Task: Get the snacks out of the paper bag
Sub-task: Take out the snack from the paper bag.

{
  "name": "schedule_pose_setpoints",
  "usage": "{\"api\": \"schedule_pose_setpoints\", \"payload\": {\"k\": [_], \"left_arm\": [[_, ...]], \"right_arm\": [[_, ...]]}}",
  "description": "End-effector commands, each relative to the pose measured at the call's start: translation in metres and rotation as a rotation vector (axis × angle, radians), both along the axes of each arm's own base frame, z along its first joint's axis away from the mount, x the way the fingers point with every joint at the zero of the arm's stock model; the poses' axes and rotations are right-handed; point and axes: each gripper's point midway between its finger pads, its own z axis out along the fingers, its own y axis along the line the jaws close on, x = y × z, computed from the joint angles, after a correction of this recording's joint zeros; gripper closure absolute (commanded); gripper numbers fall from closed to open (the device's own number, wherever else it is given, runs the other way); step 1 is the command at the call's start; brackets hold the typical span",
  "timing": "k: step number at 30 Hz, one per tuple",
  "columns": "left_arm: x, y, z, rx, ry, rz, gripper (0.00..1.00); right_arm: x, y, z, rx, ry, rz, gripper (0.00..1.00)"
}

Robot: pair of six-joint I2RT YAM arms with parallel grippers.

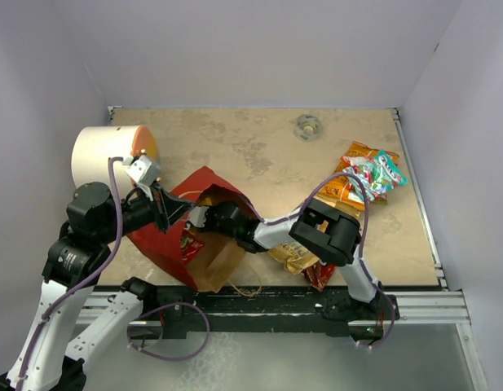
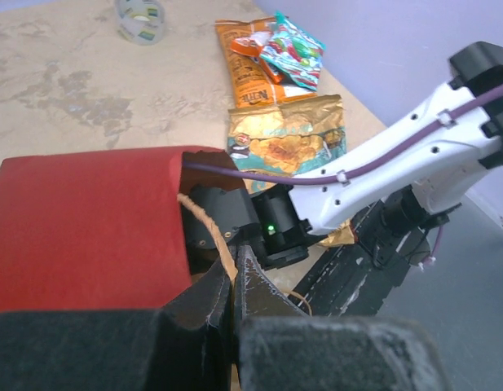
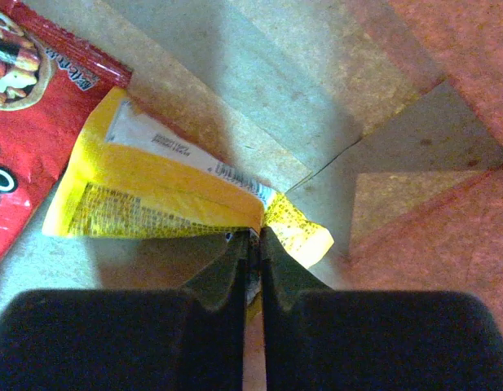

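So the left gripper (image 2: 235, 273) is pinching the bag's twisted handle (image 2: 206, 224). Its jaws are closed right down on it, and that's holding the mouth of the bag (image 2: 80, 220) open. The red side of the bag is lying just left of those jaws.

The right gripper (image 3: 253, 244) is reaching deep inside the bag. Its jaws are clamped nearly together on the bottom edge of a yellow packet (image 3: 153, 191), which is fanning out up and to the left of the fingertips against the brown paper. A red packet (image 3: 23, 98) is sitting further left of the jaws, also inside.

Past the left jaws, out on the table, a gold packet (image 2: 292, 138) is lying just behind the right arm. Further out an orange packet (image 2: 247, 73) has a teal packet (image 2: 293, 50) resting on top of it. A tape roll (image 2: 141, 18) is sitting way at the back, and a white cylinder (image 1: 104, 155) is standing off behind the left arm.

Progress-wise I'd say it's past halfway. At least three snacks are out, the yellow one is gripped but not lifted out yet, and the red one is waiting its turn. I can't tell whether anything else is hiding deeper in there.
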Motion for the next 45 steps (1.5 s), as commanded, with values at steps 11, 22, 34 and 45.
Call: {"api": "schedule_pose_setpoints", "payload": {"k": [11,22,34,45], "left_arm": [[0.022,0.021,-0.006,-0.041,0.024,0.215,1.0],[0.034,0.017,-0.002,-0.049,0.004,0.218,1.0],[0.057,0.033,-0.022,-0.001,0.07,0.365,1.0],[0.066,0.036,-0.028,0.034,0.064,0.387,1.0]], "right_arm": [[-0.041,-0.025,0.084,0.14,0.035,-0.002,1.0],[-0.087,-0.065,0.074,0.145,0.265,-0.052,1.0],[-0.151,-0.14,0.146,0.31,0.485,-0.031,1.0],[-0.127,-0.271,0.177,0.617,0.657,-0.844,1.0]]}}
